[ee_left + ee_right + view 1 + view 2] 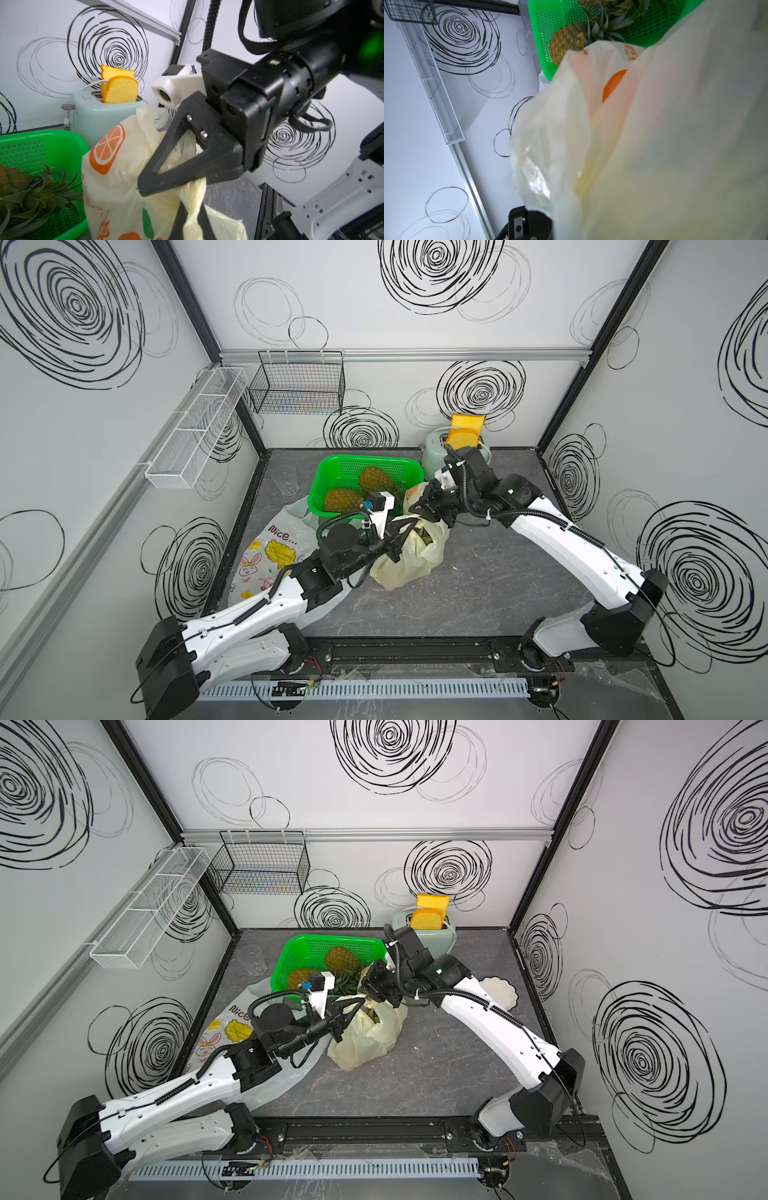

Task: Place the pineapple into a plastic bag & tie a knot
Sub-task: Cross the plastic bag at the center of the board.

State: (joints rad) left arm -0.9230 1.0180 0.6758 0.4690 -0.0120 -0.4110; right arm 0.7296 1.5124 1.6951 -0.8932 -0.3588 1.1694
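Note:
A pale yellow plastic bag with orange-slice prints stands mid-table. The green leaves of the pineapple show inside its mouth. My left gripper is shut on a twisted handle strand of the bag. My right gripper reaches in from the far side and is shut on bag plastic at the mouth, just above the left one. In the right wrist view the bag fills the right and lower part of the picture and hides that gripper's jaws.
Behind the bag, a green basket holds two more pineapples. A mint toaster with bread stands at the back. A clear glass is back left. A printed bag lies flat under my left arm. A white dish sits right.

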